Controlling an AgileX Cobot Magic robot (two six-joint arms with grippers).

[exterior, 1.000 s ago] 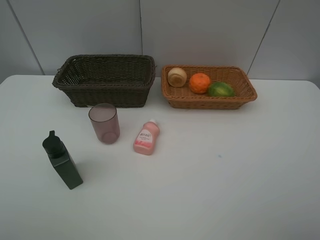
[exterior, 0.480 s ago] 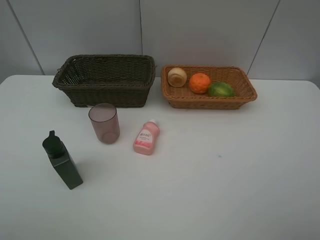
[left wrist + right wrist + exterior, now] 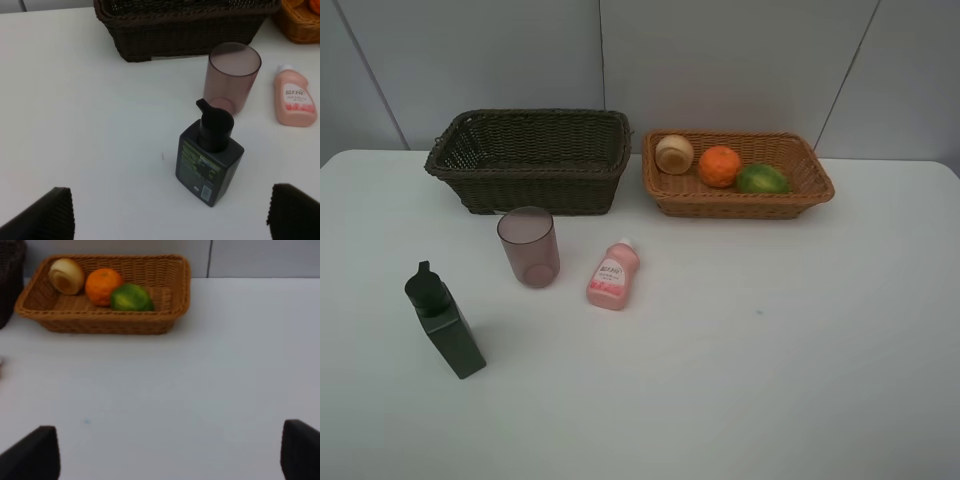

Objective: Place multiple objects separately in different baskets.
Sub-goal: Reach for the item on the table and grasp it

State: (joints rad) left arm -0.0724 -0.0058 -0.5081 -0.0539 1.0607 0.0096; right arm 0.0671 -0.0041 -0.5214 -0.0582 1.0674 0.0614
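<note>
left pincer (image 3: 167, 217) is spread wide with nothing in it. right pincer (image 3: 167, 452) is spread wide too and holds nothing. nothing has moved in the last second. every thing sits just where it was, and both pincers have stayed just as wide. so no new thing has gone into a basket. i think the robot is waiting or getting ready for its next pick.

the pump bottle (image 3: 445, 325) stands up on the near left of the table (image 3: 770, 350). the cup (image 3: 529, 247) stands a bit farther off and to its right, just in front of the dark basket (image 3: 530, 190). i can see nothing in that basket. the pink bottle (image 3: 613, 276) lies on its side to the right of the cup, apart from it. the pale fruit (image 3: 674, 153), orange (image 3: 719, 166) and green fruit (image 3: 761, 179) sit in a row in the tan basket (image 3: 720, 205) at the far right. so the fruit part looks done. three things are left on the table, and i guess they go in the dark basket.

neither arm shows from the high camera. the left pincer hangs over the near left of the table, on the near side of the pump bottle and not touching it. the right pincer hangs over the bare near right of the table, well apart from the tan basket.
</note>
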